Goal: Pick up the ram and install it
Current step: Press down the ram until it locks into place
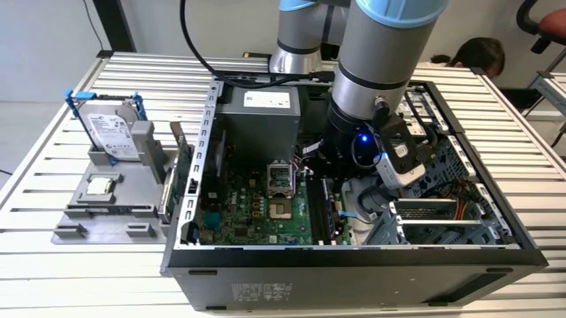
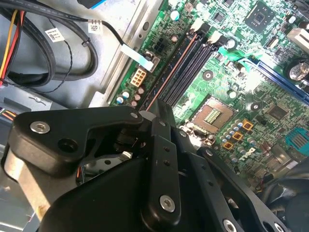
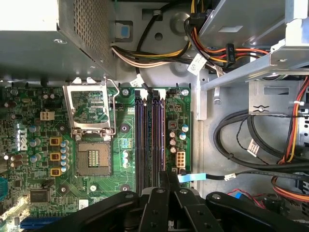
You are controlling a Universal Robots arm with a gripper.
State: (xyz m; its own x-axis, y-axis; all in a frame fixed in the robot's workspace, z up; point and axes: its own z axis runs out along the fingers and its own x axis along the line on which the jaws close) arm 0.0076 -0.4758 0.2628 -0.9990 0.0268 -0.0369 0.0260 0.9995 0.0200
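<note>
Ram [image 2: 170, 71] stands on edge along the outermost memory slot of the motherboard [image 3: 120, 145], inside the open computer case [image 1: 354, 256]. Its near end sits between the fingers of the claw [image 3: 169, 181], which is clenched on it. The neighbouring slots lie bare. On the slatted surface [image 1: 53, 265] beside the case, a grey holder [image 1: 97, 222] carries a hard drive [image 1: 111, 136] and an expansion card [image 1: 182, 173].
</note>
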